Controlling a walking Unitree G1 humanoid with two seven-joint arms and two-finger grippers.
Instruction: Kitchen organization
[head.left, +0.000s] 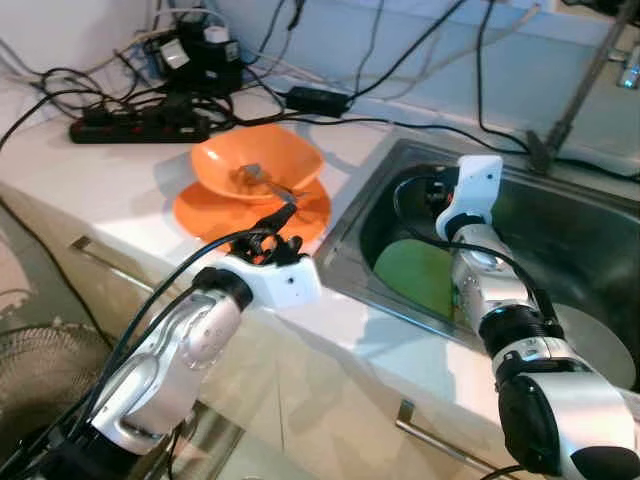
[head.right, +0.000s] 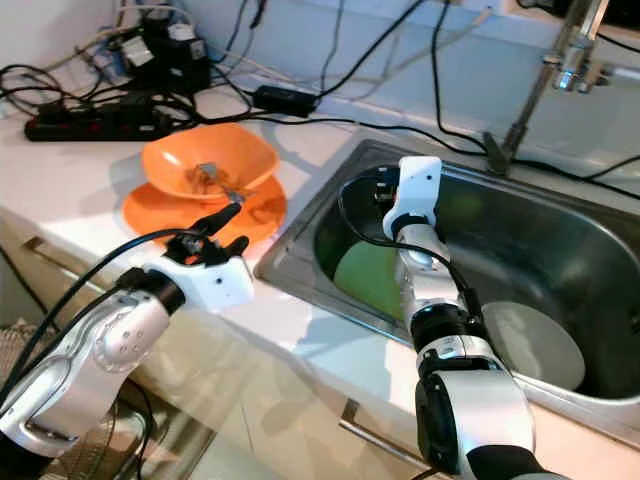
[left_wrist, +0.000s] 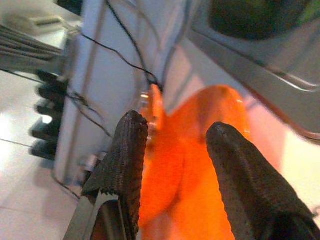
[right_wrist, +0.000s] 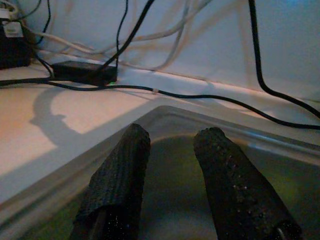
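An orange bowl (head.left: 255, 160) sits on an orange plate (head.left: 205, 215) on the white counter, and a metal utensil (head.left: 262, 178) lies in the bowl. My left gripper (left_wrist: 175, 135) is open and hovers just in front of the plate's near edge, fingers pointing at the stack and empty. Above the steel sink (head.left: 350, 270), my right gripper (right_wrist: 172, 137) is open too and holds nothing. It hangs near the sink's back left corner, above a green plate (head.left: 420, 275). A white plate (head.left: 595, 345) lies at the sink's right.
A black power strip (head.left: 140, 128), an adapter (head.left: 318, 98) and several cables crowd the back of the counter. The faucet (head.left: 580, 90) rises behind the sink. Drawer handles (head.left: 100, 262) run along the cabinet front below the counter edge.
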